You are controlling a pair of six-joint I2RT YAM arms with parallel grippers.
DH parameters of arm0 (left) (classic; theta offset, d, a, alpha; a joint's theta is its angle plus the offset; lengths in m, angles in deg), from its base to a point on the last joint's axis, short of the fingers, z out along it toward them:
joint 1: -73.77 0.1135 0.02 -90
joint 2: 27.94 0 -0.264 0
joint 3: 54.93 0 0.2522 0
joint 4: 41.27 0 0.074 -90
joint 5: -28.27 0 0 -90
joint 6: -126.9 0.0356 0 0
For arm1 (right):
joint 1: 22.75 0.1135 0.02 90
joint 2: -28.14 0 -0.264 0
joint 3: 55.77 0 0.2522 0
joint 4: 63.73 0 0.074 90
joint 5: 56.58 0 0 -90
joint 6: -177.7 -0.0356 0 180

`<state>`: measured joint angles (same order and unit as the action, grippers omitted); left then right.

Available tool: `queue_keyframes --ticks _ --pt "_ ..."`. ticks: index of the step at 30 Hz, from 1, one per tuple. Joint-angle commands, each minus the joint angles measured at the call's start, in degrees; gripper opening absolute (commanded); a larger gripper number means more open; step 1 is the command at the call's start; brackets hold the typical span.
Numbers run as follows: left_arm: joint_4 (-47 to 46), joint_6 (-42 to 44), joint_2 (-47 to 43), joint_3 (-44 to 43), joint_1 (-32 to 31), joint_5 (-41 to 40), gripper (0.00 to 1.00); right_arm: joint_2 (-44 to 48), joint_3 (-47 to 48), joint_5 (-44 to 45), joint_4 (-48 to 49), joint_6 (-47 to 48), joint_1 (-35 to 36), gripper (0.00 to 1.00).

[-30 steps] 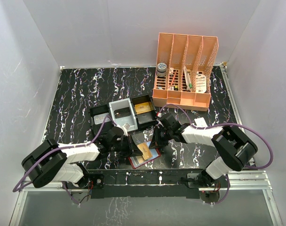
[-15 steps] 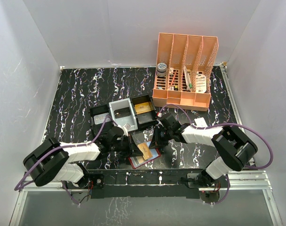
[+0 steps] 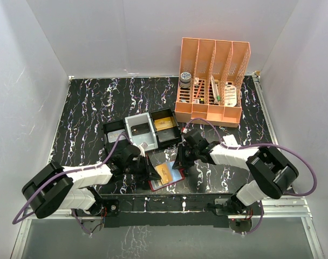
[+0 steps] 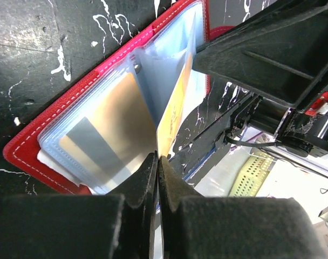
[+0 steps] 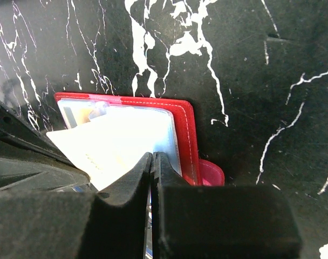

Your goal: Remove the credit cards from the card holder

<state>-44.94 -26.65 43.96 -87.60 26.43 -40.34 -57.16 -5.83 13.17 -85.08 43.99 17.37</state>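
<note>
Fingertips of the left gripper (image 4: 157,159) are pressed tight together, and between them we see the lower corner of a tan-orange card (image 4: 172,116). It stands on edge, tilted, rising out of the clear sleeves of the card holder (image 4: 29,148). Beside it, a second card (image 4: 107,129), tan with a grey strip, lies flat inside its sleeve against the red cover.

On the other side, the right gripper (image 5: 152,157) is closed as well, with no gap showing between its jaws. Its tips sit on a pale sleeve page of the open holder. We cannot tell whether they pinch that page or only press on it. In the right wrist view the red stitched edge of the holder runs just beyond the tips, and the snap tab (image 5: 211,174) sticks out past it.

From above, we find the holder lying open and flat on the black marbled table (image 3: 88,108), close to the near edge. The two grippers meet over it from either side, and the tan-orange card pokes up at a slant between them. Just behind it sits a black tray (image 3: 113,132) with a grey insert (image 3: 139,128). Farther back and to the right stands an orange rack (image 3: 212,81), well apart from the holder
</note>
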Motion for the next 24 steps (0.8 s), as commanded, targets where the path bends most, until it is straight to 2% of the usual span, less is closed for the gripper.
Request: queue_keyframes --ticks 1,5,10,16,21,24 --pt "3.05 1.55 -0.4 -2.02 0.45 0.49 0.0 3.2 -0.32 2.5 -0.15 0.99 -0.06 0.0" --pt "2.27 0.77 0.2 -1.49 0.44 0.41 0.0 5.17 0.87 1.49 -0.91 2.16 -0.08 0.02" --pt "3.01 1.17 1.19 -2.34 0.4 -0.28 0.0 6.64 3.76 -0.48 -2.67 4.25 -0.04 0.16" --pt "2.4 1.28 2.36 -2.84 0.41 0.23 0.0 5.75 6.67 -4.31 -1.77 5.74 -0.04 0.27" --pt "2.54 2.07 3.55 -3.91 0.41 0.62 0.0 3.15 6.28 -9.0 1.66 5.73 0.45 0.32" --pt "1.7 1.74 3.79 -3.85 0.45 1.1 0.0 1.43 5.91 -8.94 2.46 5.48 1.31 0.32"
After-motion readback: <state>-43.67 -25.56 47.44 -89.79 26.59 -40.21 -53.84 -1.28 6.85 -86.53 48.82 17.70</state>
